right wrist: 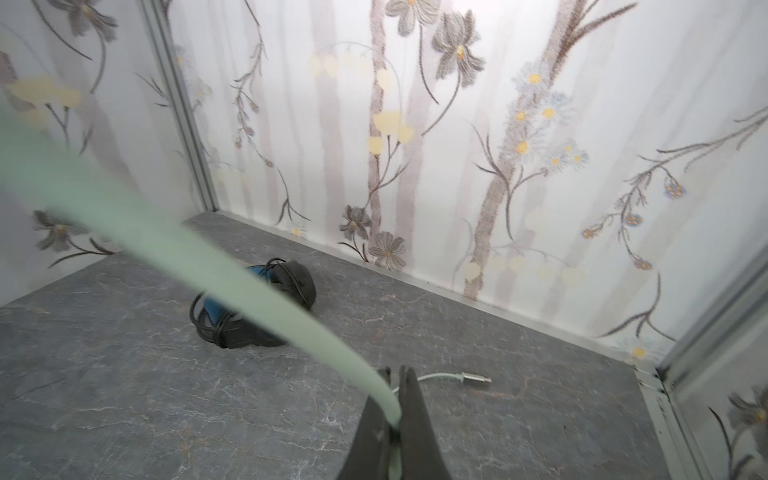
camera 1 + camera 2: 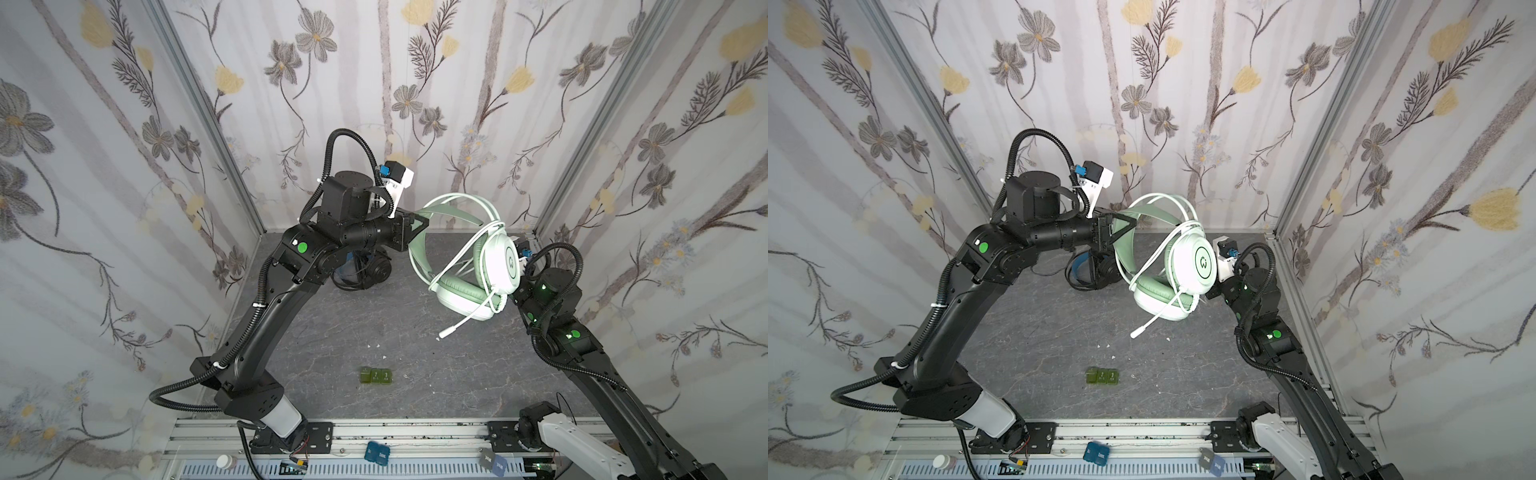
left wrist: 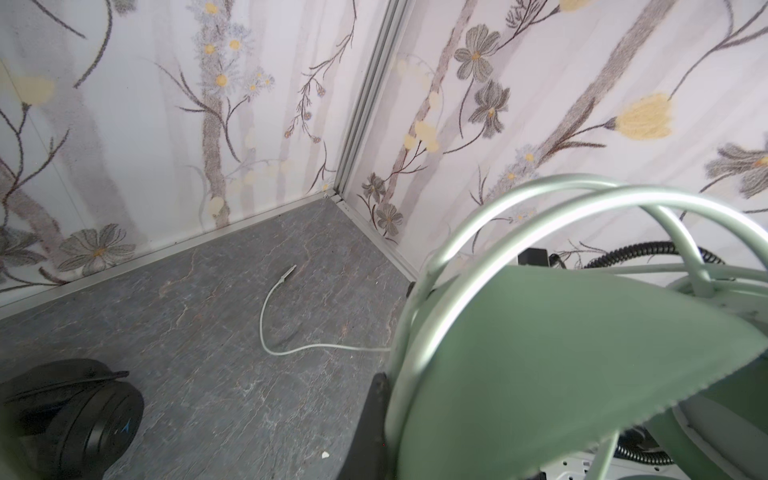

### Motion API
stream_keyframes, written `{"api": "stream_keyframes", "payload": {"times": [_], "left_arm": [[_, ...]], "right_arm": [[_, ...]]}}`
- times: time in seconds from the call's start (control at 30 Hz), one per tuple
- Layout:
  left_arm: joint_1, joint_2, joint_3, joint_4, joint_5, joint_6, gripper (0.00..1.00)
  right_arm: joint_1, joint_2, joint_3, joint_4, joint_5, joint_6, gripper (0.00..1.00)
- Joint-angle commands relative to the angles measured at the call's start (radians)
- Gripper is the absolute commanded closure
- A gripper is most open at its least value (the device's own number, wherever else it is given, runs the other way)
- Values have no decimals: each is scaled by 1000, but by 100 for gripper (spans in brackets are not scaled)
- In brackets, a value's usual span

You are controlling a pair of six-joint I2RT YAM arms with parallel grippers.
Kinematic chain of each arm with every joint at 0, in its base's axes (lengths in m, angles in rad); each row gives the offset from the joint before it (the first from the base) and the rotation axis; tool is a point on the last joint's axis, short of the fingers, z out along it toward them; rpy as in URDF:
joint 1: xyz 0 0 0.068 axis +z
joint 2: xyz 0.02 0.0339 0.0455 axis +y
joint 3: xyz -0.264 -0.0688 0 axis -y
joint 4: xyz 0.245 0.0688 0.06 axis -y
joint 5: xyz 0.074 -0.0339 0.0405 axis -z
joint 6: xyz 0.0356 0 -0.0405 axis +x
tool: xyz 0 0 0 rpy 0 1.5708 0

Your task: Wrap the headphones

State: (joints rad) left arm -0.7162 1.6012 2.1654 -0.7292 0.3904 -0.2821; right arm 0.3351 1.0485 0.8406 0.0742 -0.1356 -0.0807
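My left tool (image 2: 417,224) and right tool (image 1: 395,399) both clench the pale mint-green over-ear headset (image 2: 498,266). Hold L steady, wind slack whitish plug-ended cable (image 1: 473,378) snug, no snags.

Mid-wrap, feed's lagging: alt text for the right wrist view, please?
The right pincer is shut on the mint cable, which sweeps blurred across the frame. Past it the plug lies on the grey table; farther back lies the black headset, with black cable wound around it.
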Motion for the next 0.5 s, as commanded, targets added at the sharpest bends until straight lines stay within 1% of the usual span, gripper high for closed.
{"api": "stream_keyframes", "payload": {"times": [0.0, 0.07, 0.13, 0.2, 0.23, 0.47], "left_arm": [[-11, 16, 23, 179, 42, -85, 100], [-23, 28, 29, 178, 10, -85, 100], [-33, 36, 30, 192, -23, -86, 100], [-43, 42, 34, 213, -48, -89, 100], [-47, 47, 39, 224, -55, -92, 100], [-60, 102, 133, 214, -56, -98, 100]], "right_arm": [[13, -5, -19, 76, -135, -17, 89], [20, -15, -34, 111, -188, -15, 85], [27, -31, -62, 165, -235, -7, 78], [30, -47, -84, 217, -260, 12, 73], [30, -54, -127, 241, -261, 25, 71], [28, -59, -205, 329, -285, 71, 70]]}}
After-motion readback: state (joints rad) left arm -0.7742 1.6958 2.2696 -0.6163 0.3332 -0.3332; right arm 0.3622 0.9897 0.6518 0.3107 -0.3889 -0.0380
